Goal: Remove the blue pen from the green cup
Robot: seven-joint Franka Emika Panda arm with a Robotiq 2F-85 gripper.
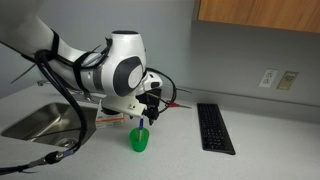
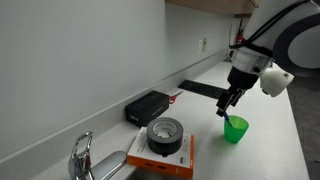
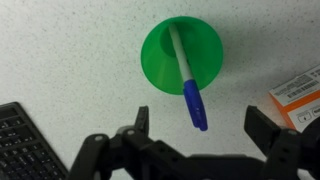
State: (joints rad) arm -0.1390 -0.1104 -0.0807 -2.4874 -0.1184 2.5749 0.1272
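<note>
Looks like the approach step: wide-open, empty pincer [image 3: 198,118] is hovering over the thin blue stick pen [image 3: 188,80] leaning in the small round green plastic cup [image 3: 155,60], top centre. Next it's probably needing lowering and pinching.

pen [image 3: 186,78] in cup [image 3: 156,60], pincer [image 2: 229,106] abv

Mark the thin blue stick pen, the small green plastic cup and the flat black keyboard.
blue stick pen [image 3: 186,78]: wrist view, mid-barrel.
green plastic cup [image 3: 155,60]: wrist view, inner wall.
black keyboard [image 1: 215,128]: an exterior view, middle of the keys.
</note>
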